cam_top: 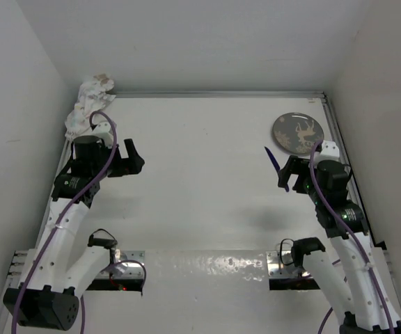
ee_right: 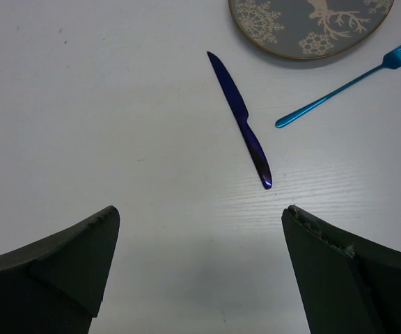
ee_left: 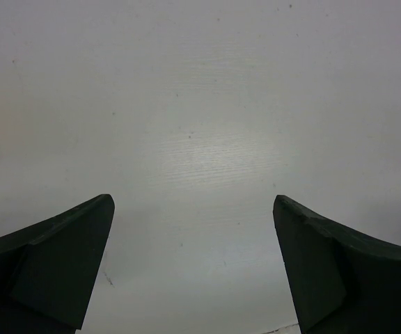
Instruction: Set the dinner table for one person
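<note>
The white desk (cam_top: 200,139) spreads under the 2 arms. The left tool (ee_left: 192,209) and right tool (ee_right: 200,216) are wide open, holding nothing. It looks best to line the right one up across the knife (ee_right: 241,120) handle.

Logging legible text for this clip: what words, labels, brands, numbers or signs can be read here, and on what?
None can be read. The round grey plate bears only a deer and snowflake pattern. The dark blue metal knife and the teal metal fork show no markings.
</note>
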Tool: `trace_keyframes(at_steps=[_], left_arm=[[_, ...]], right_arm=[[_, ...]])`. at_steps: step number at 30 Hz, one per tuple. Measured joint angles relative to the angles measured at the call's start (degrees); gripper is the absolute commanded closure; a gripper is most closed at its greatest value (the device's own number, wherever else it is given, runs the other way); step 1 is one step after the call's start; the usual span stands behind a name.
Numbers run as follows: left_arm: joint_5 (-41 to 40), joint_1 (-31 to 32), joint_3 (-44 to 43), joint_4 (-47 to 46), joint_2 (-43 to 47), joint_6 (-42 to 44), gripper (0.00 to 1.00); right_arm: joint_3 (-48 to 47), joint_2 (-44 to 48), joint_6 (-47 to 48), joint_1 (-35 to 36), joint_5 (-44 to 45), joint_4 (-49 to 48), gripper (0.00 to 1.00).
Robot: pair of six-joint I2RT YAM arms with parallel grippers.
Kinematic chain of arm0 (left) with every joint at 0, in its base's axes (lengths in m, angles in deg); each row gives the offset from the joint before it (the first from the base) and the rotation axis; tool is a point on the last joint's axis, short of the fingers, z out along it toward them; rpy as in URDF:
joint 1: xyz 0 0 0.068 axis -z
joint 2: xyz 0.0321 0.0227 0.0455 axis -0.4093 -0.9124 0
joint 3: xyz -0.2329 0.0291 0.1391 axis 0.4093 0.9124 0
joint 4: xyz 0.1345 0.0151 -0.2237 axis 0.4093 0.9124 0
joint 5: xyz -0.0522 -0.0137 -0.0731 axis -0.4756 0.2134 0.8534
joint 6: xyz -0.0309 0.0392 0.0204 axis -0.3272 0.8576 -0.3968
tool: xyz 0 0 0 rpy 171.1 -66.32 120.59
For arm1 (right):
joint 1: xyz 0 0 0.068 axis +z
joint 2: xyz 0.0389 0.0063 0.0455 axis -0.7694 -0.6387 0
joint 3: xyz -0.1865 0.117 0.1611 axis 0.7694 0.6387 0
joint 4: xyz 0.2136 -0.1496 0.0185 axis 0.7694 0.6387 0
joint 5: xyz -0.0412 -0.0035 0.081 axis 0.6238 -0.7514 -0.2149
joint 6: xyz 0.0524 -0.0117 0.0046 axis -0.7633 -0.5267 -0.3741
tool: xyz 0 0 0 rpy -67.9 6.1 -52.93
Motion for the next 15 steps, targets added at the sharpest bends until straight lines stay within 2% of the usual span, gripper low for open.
trace_keyframes(at_steps=[8,12,15], left_arm=[[-2.9,0.0,0.0,-2.8,-5.4,-3.5,0.03],[-5.1,0.0,-1.0,-4.8,-13.3,-6.8,0.03],[-7.5,0.0,-5.2,-5.3,-20.8,-9.0,0.01]], right_arm=[[0.2,-0.8,-0.8,1.6,-0.8,-0.5,0.01],[0.4,-3.9,-2.1,2.4,-3.7,-1.1,0.01],[0.2,-8.7,-2.7,3.0,-5.2,-0.5,0.01]])
